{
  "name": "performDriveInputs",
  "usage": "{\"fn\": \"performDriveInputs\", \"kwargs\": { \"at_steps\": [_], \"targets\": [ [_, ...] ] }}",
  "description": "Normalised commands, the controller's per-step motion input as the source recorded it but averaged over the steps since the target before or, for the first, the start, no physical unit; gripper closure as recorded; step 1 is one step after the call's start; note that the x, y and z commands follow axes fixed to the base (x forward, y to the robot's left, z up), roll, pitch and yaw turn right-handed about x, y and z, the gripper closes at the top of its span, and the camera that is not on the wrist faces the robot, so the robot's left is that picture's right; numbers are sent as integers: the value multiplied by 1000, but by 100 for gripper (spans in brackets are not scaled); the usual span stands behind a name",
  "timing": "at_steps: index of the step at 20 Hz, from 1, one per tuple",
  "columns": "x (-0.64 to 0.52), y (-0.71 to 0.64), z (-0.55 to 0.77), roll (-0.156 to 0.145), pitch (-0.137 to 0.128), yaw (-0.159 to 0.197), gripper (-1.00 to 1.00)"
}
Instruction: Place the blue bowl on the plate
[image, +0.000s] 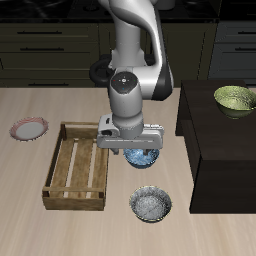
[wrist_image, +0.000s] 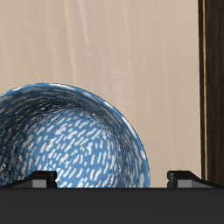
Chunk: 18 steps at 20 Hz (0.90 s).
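The blue bowl (image: 141, 158), bright blue and white mottled, sits on the table just beside the wooden crate. My gripper (image: 133, 147) hangs right above it and covers only its back edge in the exterior view. In the wrist view the blue bowl (wrist_image: 66, 144) fills much of the frame, and my gripper (wrist_image: 112, 179) is open, with one fingertip over the bowl's inside and the other outside its rim. The plate (image: 29, 128), with a pinkish-red rim and pale centre, lies far off across the table, beyond the crate.
A slatted wooden crate (image: 78, 165) stands between the blue bowl and the plate. A duller grey speckled bowl (image: 151, 205) sits near the table's front edge. A green bowl (image: 235, 98) rests on a dark raised cabinet (image: 215, 140) beside the blue bowl.
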Motion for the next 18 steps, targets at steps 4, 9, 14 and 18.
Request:
{"fn": "performDriveInputs", "kwargs": {
  "at_steps": [4, 9, 14, 18],
  "targets": [
    [-98, 103, -329, 62, 63, 10, 100],
    [-81, -59, -63, 9, 12, -34, 100],
    [-48, -21, 118, 32, -33, -25, 100],
    [-29, 21, 88, 21, -17, -4, 100]
  ]
}}
